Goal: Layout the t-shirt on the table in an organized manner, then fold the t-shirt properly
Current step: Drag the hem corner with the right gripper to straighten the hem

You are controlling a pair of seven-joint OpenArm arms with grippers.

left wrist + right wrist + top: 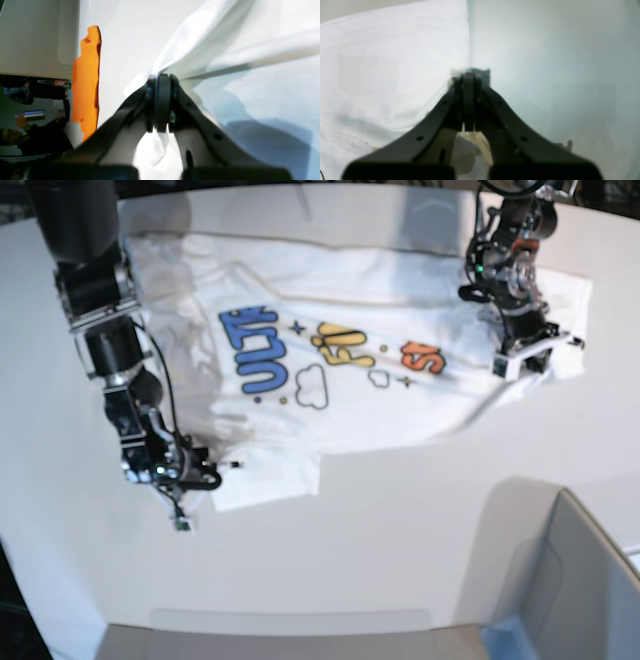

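The white t-shirt (340,405) lies spread on the table (400,520) with its colourful print facing up. At the shirt's right end my left gripper (522,360) is shut on its edge. In the left wrist view the left gripper (162,76) pinches the t-shirt (225,37), which rises taut away from the pads. My right gripper (195,480) is at the shirt's near left corner. In the right wrist view the right gripper (469,75) is shut at the edge of the t-shirt (382,62), with bunched fabric showing behind the pads over the table (545,62).
A grey box (565,580) stands at the table's near right corner. An orange cloth (86,82) lies near the table edge in the left wrist view, with people beyond it. The table's near edge runs well below the shirt's left corner.
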